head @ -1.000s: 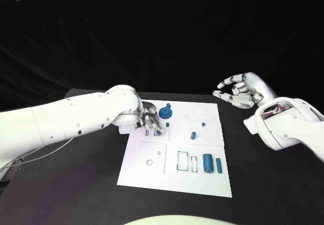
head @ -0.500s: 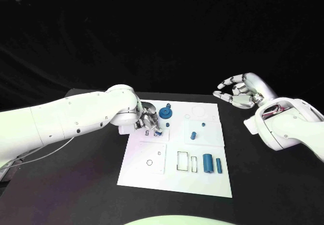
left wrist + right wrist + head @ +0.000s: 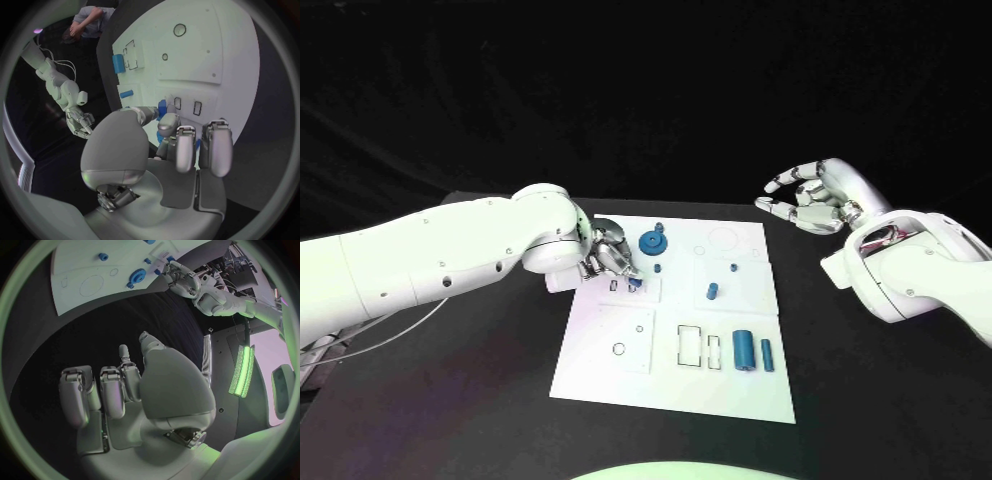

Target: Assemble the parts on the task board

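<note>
Left robot hand (image 3: 610,256) pinching small blue plastic peg (image 3: 162,106) over white task board (image 3: 625,375) slot; right robot hand (image 3: 808,200) curled, holding nothing; risk: tilted peg jams or slips from fingertips.

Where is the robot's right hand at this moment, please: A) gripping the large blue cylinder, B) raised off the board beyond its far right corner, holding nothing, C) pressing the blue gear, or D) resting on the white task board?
B: the silver right hand hangs over the black table beyond the far right corner of the white task board, its fingers curled around nothing.
</note>
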You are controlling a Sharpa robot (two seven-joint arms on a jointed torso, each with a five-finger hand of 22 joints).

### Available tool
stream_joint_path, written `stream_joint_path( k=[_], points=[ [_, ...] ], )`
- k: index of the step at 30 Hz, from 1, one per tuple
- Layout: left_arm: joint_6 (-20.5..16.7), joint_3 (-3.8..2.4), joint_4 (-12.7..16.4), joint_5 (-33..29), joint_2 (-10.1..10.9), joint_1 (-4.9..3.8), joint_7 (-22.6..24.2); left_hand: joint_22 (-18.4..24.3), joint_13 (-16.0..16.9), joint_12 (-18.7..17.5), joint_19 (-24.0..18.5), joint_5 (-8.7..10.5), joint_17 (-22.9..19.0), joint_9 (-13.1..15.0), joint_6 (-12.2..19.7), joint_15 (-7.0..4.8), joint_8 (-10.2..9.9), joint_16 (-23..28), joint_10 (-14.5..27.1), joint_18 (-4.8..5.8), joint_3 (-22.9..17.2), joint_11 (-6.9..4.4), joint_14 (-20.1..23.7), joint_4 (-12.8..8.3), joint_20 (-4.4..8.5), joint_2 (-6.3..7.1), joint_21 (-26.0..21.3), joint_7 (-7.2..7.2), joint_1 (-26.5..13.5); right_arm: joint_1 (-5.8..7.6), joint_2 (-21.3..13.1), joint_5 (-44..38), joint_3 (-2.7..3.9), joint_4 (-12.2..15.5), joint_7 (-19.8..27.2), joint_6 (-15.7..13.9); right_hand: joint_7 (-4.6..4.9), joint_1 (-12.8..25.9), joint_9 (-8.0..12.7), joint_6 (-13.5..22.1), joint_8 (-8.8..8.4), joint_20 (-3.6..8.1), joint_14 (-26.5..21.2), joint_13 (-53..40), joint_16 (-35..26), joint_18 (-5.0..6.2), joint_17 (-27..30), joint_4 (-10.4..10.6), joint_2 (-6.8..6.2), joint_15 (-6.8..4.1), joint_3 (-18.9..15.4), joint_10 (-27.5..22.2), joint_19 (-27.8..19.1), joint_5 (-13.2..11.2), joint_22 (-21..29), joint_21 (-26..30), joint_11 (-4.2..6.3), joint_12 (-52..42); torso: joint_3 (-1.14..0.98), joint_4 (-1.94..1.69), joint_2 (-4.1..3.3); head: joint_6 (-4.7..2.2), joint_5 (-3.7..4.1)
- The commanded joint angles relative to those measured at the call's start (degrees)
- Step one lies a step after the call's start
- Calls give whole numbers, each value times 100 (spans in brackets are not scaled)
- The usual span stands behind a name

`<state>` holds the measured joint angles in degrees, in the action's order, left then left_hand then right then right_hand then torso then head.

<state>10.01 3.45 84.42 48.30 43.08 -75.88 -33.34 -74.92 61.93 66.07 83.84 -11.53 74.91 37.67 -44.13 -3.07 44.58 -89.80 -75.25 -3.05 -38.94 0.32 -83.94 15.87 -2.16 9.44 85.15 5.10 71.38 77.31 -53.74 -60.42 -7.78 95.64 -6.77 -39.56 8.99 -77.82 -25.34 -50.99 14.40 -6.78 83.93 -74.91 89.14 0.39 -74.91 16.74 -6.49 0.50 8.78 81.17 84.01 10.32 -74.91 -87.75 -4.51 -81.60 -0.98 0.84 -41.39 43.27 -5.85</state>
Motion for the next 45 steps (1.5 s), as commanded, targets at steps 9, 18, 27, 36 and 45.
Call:
stream_joint_path(
  k=[9,18,27,36,45],
  points=[
    [-417,76,176,772,106,81,100,-347,-51,-63,78,-37,1509,78,6,-18,74,-20,38,63,-1105,-8,-606,-1059,-4,36,-3,-33,-140,-9,1,-72,-3,-4,-18,75,-14,48,-11,0,31,45,530,-543,-20,30,-1194,-6,42,-32,-20,19,441,44,-1341,14,30,13,3,13,-6,28,-32],
    [-483,93,190,1029,89,162,90,-390,8,-8,98,-45,1509,107,0,-24,104,-20,-14,72,-1139,-17,-606,-1125,2,84,15,-42,-183,-20,9,-72,-5,-8,-5,64,-15,60,-13,-1,36,46,531,-543,-20,32,-1195,-4,47,-33,-22,20,437,54,-1336,20,31,12,3,16,-14,32,-32],
    [-387,95,211,1135,61,194,49,-467,85,72,136,-43,1509,133,-18,-34,141,-20,-86,87,-1148,-29,-606,-1165,11,114,50,-55,-230,-25,11,-72,-5,-7,1,63,-15,60,-13,-1,36,46,531,-543,-20,32,-1195,-4,47,-33,-22,20,437,54,-1336,20,31,12,-3,25,-15,55,-44],
    [-262,95,223,1249,57,200,-3,-489,99,94,147,-35,1509,162,-34,-45,184,-20,-115,91,-1143,-44,-606,-1193,20,139,61,-75,-278,-27,12,-72,-6,-6,1,68,-17,72,-15,-4,42,47,529,-545,-21,32,-1190,-3,54,-34,-22,22,437,66,-1336,21,32,11,-3,19,-10,66,-33],
    [-162,94,239,1320,66,202,-61,-500,87,93,151,-33,1509,203,-57,-62,251,-20,-131,93,-1140,-67,-606,-1238,32,183,66,-103,-314,-30,9,-72,-6,-6,0,72,-19,82,-18,-8,49,49,530,-546,-21,32,-1193,-3,60,-35,-23,24,438,77,-1337,20,33,10,0,13,-13,71,-20]
  ],
)
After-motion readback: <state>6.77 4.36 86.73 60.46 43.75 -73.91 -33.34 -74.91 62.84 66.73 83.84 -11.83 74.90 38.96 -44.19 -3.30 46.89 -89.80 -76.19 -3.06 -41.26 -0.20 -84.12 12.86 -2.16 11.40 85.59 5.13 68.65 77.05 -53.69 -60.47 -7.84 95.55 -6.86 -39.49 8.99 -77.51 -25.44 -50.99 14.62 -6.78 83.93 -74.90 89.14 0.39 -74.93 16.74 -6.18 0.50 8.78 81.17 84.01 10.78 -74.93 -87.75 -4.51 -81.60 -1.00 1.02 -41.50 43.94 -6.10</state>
